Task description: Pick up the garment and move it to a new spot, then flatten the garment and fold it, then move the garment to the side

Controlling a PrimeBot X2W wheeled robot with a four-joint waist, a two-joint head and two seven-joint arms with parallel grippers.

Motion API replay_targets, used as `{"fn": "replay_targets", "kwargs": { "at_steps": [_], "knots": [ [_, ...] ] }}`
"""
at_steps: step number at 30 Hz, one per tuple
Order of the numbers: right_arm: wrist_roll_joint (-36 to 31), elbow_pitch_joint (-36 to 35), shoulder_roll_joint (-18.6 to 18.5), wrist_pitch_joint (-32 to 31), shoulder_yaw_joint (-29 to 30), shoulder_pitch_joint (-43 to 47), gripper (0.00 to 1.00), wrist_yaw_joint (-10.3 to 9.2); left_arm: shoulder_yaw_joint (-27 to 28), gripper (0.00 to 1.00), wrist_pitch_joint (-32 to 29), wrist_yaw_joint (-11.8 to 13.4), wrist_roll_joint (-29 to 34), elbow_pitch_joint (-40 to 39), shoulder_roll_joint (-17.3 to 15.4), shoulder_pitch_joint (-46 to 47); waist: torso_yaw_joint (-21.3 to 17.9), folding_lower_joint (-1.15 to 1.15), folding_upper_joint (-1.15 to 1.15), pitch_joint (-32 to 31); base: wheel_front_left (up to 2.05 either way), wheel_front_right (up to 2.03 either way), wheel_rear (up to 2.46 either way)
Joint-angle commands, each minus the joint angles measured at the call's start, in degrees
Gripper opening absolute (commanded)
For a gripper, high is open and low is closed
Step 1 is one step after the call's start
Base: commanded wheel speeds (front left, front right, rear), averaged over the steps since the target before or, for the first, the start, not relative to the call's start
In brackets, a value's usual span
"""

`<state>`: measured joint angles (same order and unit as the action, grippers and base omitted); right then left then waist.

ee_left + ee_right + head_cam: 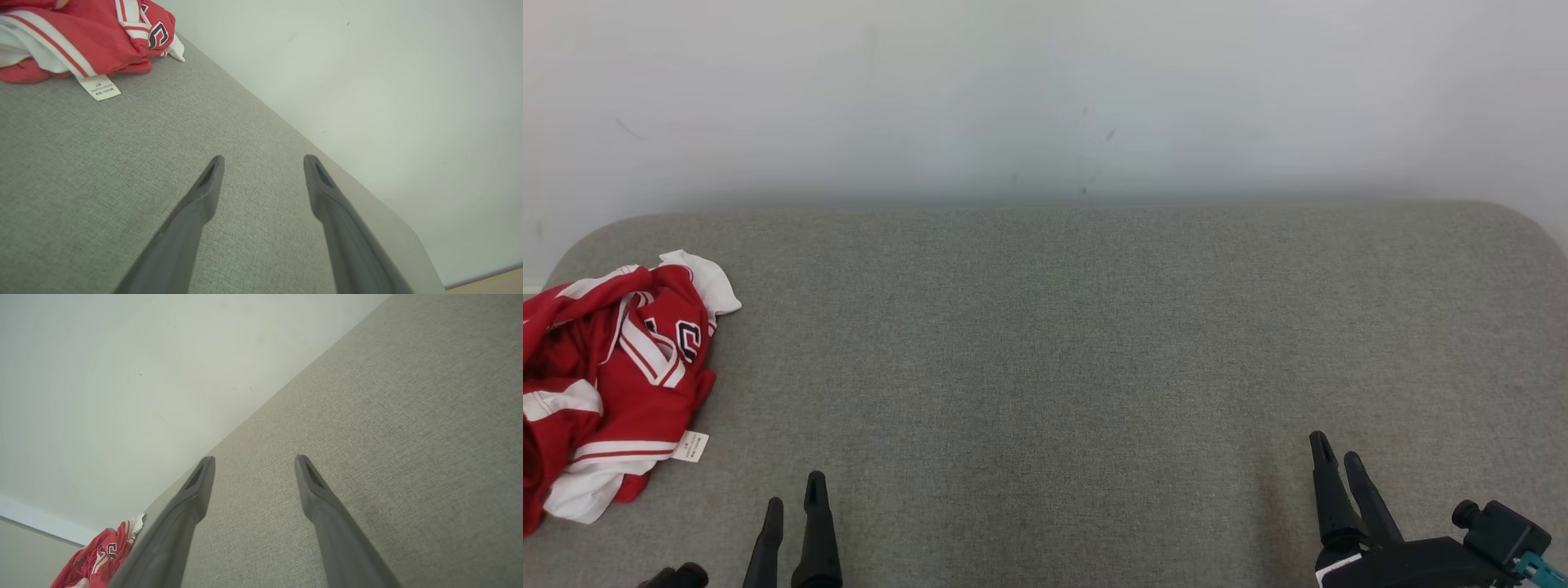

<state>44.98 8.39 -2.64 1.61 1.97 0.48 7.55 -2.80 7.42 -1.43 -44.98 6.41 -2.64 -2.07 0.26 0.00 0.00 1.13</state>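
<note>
The crumpled red-and-white fabric jersey (621, 367) lay at the left edge of the grey woven cushion (1045, 343). Just right of it, nearer, the left gripper (794, 490) was spread wide, holding nothing. At near right, the right gripper (1336, 447) gaped equally wide, empty.

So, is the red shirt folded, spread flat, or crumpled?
Crumpled. The shirt lies in a bunched heap on the grey surface, its layers overlapping and its label sticking out.

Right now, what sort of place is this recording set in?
Probably an indoor test setup for folding clothes, not clearly a home: a grey fabric-covered surface against a plain white wall, with a crumpled red and white jersey at its left end.
</note>
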Motion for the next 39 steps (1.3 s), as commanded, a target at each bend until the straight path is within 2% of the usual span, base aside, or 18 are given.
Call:
{"fn": "replay_targets", "kwargs": {
  "at_steps": [1, 24, 39],
  "knots": [
    [-1.97, -0.73, -0.22, 0.63, -0.27, -0.28, 1.00, -0.05, -0.08, 1.00, 0.46, 0.25, 1.76, -0.72, -0.28, 1.06, 0.00, 0.00, 0.00, 0.01, 0.00, 0.00, 0.00],
    [-17.59, 0.11, -0.27, 5.47, -2.63, 0.41, 1.00, -0.07, -0.72, 1.00, 3.19, 1.57, 17.39, -0.39, -0.73, 0.34, 0.04, 0.00, 0.00, -0.03, 0.00, 0.00, 0.00],
    [-24.85, 0.28, -0.28, 8.21, -3.13, 0.97, 1.00, -0.08, 0.58, 1.00, 4.77, -1.51, 24.83, -1.00, -0.59, -0.37, 0.10, 0.00, 0.00, 0.27, 0.00, 0.00, 0.00]
  ]
}}
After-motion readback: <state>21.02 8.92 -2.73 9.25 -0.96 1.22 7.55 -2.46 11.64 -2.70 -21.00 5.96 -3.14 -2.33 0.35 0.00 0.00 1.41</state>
